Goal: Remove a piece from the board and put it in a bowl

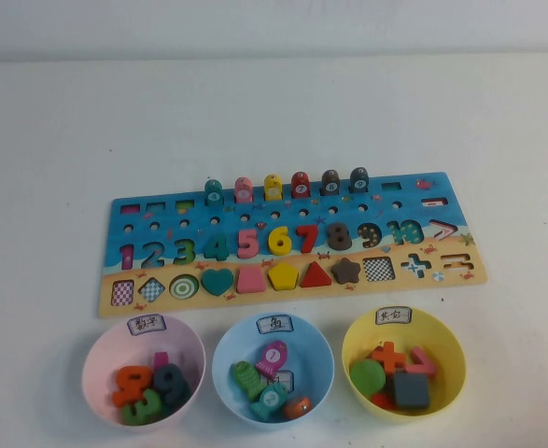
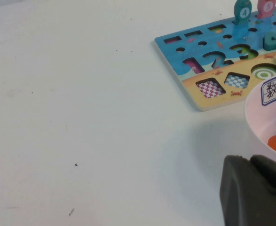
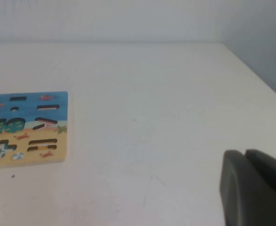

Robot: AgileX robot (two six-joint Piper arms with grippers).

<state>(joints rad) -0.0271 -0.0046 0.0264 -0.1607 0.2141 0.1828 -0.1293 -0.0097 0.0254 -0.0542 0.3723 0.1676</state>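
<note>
Orange piece (image 1: 297, 407) lies in blue bowl (image 1: 318, 347), lower centre of frame, below the board (image 1: 292, 245). Left hand (image 2: 253, 188) near pink bowl (image 2: 260, 106); right hand (image 3: 250, 188) over bare worktop (image 3: 152, 117). Both grippers closed.

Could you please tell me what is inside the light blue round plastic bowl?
The light blue round plastic bowl holds fish pegs: one magenta, one green, one teal, one orange. Anything beneath them is hidden. Only the right gripper is outside the high view.
</note>
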